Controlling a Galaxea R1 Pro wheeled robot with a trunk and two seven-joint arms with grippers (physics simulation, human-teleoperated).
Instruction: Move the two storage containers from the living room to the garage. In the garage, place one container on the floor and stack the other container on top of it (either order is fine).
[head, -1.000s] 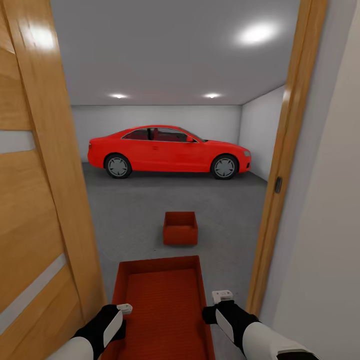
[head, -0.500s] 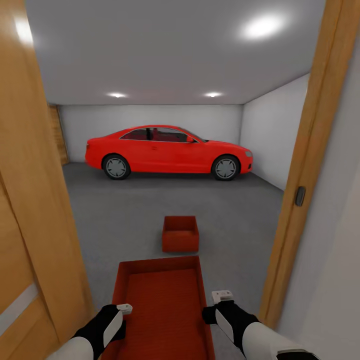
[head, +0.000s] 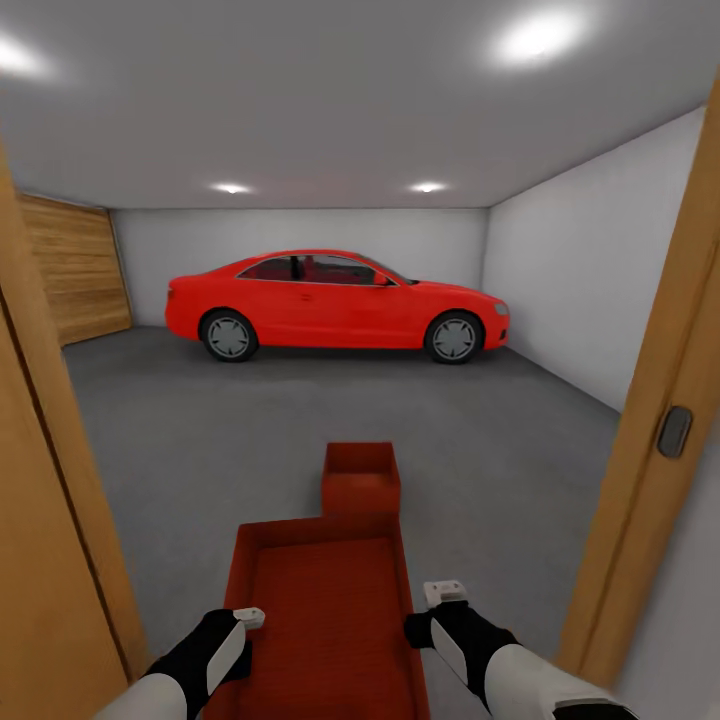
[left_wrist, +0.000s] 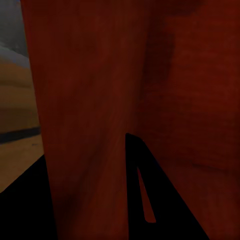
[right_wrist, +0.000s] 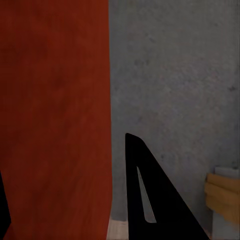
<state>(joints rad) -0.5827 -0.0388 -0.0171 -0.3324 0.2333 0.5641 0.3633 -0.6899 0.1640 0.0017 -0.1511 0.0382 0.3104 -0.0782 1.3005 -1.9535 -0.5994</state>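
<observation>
- Container (head: 330, 610) held between left gripper (head: 238, 625) and right gripper (head: 432, 612), each seemingly clamped on a side wall.
- Second container (head: 360, 478) sits on garage floor (head: 200, 440), just ahead.

A glossy red coupe car (head: 335, 305) stands on the rough dark-grey concrete floor (head: 200, 440). Nearer than the car, two orange-red, finely ribbed rectangular containers (head: 325, 610) (head: 361, 480). White walls (head: 575, 270); wood-grain door (head: 75, 265) beside the car.
</observation>
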